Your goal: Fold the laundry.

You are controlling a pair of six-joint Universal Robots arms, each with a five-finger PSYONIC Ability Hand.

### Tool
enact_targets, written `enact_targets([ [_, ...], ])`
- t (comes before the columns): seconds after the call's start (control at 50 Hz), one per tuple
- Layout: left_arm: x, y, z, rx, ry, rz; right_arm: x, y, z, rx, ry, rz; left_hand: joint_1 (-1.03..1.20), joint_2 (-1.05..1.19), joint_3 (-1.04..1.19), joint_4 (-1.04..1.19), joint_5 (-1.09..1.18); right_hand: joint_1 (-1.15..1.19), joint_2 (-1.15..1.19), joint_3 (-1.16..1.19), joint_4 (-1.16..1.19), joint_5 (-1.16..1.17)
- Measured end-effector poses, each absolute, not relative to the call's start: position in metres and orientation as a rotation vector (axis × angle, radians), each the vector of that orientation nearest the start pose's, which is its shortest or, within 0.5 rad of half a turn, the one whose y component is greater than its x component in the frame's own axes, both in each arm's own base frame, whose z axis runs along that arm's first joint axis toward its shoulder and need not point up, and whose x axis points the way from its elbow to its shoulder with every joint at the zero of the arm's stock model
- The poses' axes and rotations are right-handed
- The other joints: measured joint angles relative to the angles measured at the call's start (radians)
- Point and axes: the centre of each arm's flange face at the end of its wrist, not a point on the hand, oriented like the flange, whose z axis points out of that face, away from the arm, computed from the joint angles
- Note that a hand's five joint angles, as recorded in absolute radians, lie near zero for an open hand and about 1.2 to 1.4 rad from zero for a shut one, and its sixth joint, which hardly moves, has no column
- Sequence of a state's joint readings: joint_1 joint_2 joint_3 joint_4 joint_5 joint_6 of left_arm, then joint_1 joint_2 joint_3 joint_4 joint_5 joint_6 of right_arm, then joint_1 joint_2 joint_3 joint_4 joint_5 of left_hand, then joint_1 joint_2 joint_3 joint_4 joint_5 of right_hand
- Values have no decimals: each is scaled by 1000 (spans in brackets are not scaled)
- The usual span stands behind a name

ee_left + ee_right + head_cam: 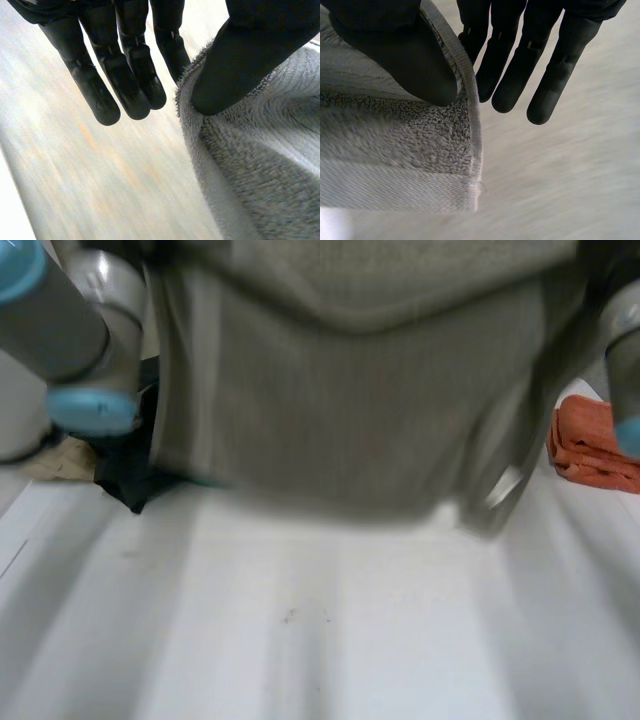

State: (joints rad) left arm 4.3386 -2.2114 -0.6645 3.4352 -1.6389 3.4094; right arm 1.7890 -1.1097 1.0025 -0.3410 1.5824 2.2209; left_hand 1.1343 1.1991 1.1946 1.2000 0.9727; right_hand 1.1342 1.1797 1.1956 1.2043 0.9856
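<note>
A grey towel (pixel 350 390) hangs above the bench (pixel 320 640). The left hand (pixel 240 60) pinches one side edge between thumb and fingers (pixel 130 85), and the right hand (pixel 400 55) pinches the other. Beyond lie an orange cloth (pixel 590 445) and a dark cloth (pixel 130 480).

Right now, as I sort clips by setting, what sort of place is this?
Probably a laundry-folding bench: a white table, a grey towel held up over it, and an orange cloth lying to one side.
</note>
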Motion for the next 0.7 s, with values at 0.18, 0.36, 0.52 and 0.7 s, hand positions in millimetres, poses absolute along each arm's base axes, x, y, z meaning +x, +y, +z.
enact_targets([
  [0.18,-282,-394,420,266,1195,-2986,225,-389,391,596,-1004,2316,0,0,0,0,0,0,4,0,0,5],
  [0.36,-274,-395,317,369,1657,-2775,225,-381,316,792,-1272,2183,0,1,2,0,0,0,5,3,1,5],
  [0.52,-264,-364,213,514,2071,-2455,216,-358,234,1032,-1580,2006,0,1,2,0,0,0,6,3,1,5],
  [0.7,-245,-316,149,604,2328,-2157,200,-305,164,1263,-2040,1709,0,1,2,0,0,0,5,3,1,5],
])
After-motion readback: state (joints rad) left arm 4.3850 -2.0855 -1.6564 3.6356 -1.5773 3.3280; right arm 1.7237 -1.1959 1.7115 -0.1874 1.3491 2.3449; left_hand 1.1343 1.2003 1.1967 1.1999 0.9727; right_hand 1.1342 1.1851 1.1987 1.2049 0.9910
